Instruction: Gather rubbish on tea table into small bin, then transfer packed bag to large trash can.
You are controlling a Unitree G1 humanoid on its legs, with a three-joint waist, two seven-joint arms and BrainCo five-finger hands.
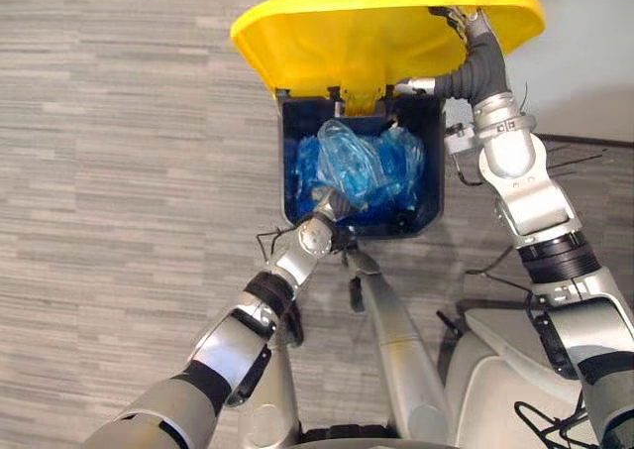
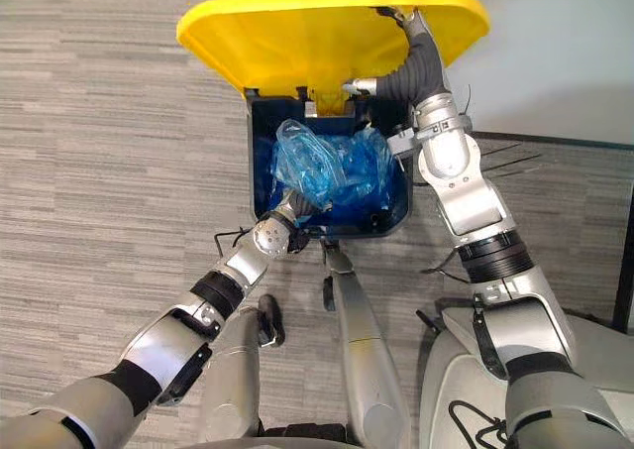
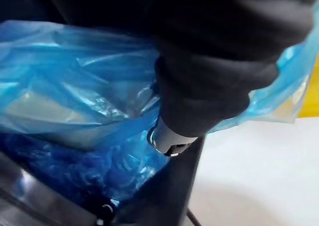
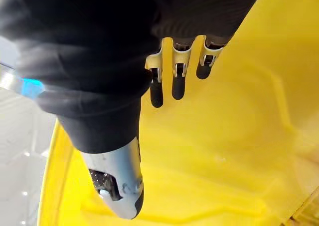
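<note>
**Item 1. Large trash can** [image 1: 437, 162]: dark body, standing on a grey plank-patterned floor [image 1: 119, 171], its mouth open toward the head camera.

**Item 2. Yellow lid** [image 1: 347, 33]: attached at the can's far edge and swung up and back, so its underside faces the robot.

**Item 3. Packed bag** [image 1: 362, 162]: translucent blue plastic, crumpled. It lies inside the can and takes up most of the mouth (darker blue plastic [image 1: 297, 171] shows around it against the walls).

**Item 4. Right hand** [image 1: 454, 16]: raised to the right part of the lid.
- Its fingers [image 4: 178, 81] are straight and side by side at the yellow underside.
- The thumb [image 4: 122, 186] stands apart from them.
- Nothing is gripped.

**Item 5. Left hand** [image 1: 327, 211]: at the can's near rim, reaching into the mouth at the bag's near lower edge.
- In its wrist view the dark cover lies close against the blue plastic.
- The fingers are lost among the folds, so I cannot tell whether they are clamped on the bag or apart.
</note>
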